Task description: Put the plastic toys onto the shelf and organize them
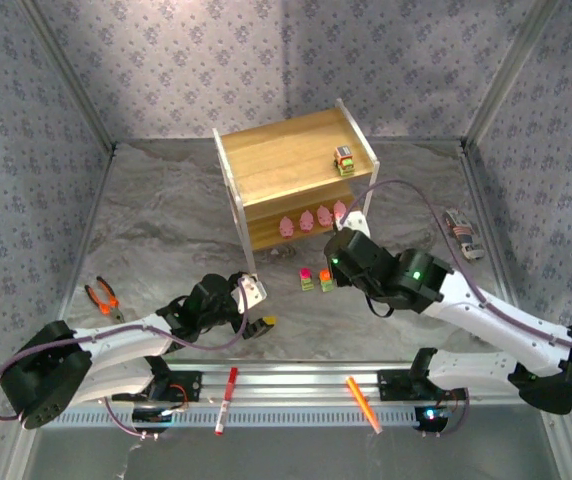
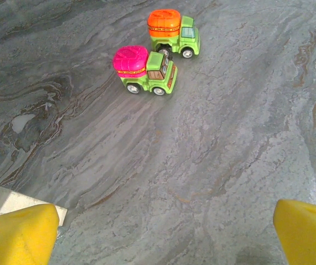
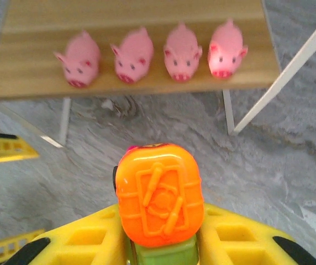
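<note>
Gripping an orange-topped truck [image 3: 161, 201], its underside cut off.
Right gripper [image 3: 163, 247] pinches it; four pigs [image 3: 183, 52] line the shelf [image 3: 136, 16] at 12 o'clock. Left gripper [image 2: 166, 232] gapes empty, two trucks [image 2: 147, 69] at its 12 o'clock on grey marbled table [image 2: 213, 165]; papered walls [image 1: 266, 50].

Marbled table [image 1: 166, 220] with shelf [image 1: 266, 160], two trucks [image 2: 145, 70], pliers [image 1: 104, 298].
</note>
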`<state>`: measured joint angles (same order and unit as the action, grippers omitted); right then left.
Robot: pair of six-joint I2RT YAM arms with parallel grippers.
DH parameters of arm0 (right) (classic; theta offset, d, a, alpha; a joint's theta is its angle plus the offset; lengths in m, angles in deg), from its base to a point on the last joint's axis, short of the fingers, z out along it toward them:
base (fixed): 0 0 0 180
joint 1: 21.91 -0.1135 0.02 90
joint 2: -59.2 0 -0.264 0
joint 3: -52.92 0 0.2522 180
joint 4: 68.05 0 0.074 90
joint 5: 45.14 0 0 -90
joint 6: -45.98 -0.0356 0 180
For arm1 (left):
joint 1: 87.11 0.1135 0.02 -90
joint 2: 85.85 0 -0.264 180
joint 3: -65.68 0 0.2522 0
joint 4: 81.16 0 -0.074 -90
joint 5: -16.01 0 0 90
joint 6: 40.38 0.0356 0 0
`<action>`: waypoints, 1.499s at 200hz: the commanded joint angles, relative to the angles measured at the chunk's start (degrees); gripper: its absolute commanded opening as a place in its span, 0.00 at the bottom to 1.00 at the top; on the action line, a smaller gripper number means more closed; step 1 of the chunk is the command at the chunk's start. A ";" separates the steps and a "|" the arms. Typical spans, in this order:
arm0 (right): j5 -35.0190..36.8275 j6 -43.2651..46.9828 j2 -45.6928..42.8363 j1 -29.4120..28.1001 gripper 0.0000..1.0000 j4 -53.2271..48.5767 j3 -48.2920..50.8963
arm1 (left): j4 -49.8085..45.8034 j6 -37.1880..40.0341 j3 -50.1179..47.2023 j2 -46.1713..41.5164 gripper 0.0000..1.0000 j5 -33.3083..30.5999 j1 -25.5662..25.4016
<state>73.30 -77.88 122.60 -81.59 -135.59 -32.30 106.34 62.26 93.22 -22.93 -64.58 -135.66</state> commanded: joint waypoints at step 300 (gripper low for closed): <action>-2.04 13.96 35.69 13.28 0.34 -23.81 -61.08 | 4.92 2.17 -1.84 -1.92 1.00 -0.16 -0.49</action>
<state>73.67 -65.19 157.35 -69.30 -157.25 -91.62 109.15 63.55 92.02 -23.61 -64.58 -135.66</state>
